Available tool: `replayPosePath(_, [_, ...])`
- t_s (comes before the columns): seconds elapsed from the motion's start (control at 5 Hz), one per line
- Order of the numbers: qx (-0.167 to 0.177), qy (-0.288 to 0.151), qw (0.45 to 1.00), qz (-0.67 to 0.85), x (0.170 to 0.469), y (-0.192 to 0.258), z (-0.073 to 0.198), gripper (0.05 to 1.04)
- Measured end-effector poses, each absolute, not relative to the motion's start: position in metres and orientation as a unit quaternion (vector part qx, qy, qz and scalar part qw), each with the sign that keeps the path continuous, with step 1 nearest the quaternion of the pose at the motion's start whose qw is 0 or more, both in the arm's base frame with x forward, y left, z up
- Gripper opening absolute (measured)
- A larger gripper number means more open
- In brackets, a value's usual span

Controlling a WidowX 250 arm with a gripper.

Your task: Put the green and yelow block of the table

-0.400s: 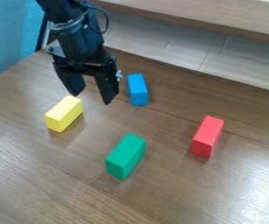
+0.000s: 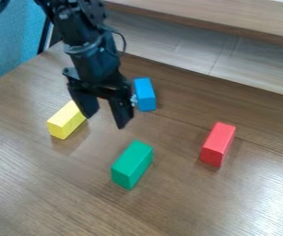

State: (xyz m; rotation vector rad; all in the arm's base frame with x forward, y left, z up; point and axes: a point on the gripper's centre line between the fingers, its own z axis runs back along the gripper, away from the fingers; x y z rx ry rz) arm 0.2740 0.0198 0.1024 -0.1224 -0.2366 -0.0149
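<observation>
My gripper [image 2: 104, 121] hangs over the table left of centre, open, with nothing between its fingers. Below it and a little to its right, the green block [image 2: 132, 165] lies on the brown table [image 2: 57, 184]. The yellow block [image 2: 66, 120] lies to the left, its upper right end partly covered by the gripper's left finger in this view.
Just right of the gripper is a blue block [image 2: 144, 94]. A red block [image 2: 217, 144] lies on the right side of the table. Behind the table's back edge runs a pale wooden ledge [image 2: 186, 46], with a blue panel at the upper left.
The gripper has moved right and down in the view, toward the green block, staying open. All the blocks are where they were.
</observation>
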Motion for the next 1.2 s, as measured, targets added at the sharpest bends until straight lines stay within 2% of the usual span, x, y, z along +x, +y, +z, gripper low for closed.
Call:
replayPosePath(0.6, [-0.056, -0.100, 0.993, -0.027, 0.281, -0.007, 0.063, 1.000])
replayPosePath(1.0, [-0.049, -0.103, 0.993, -0.032, 0.285, -0.027, 0.052, 1.001])
replayPosePath(1.2, [-0.047, -0.086, 0.995, -0.030, 0.280, -0.033, 0.042, 1.000])
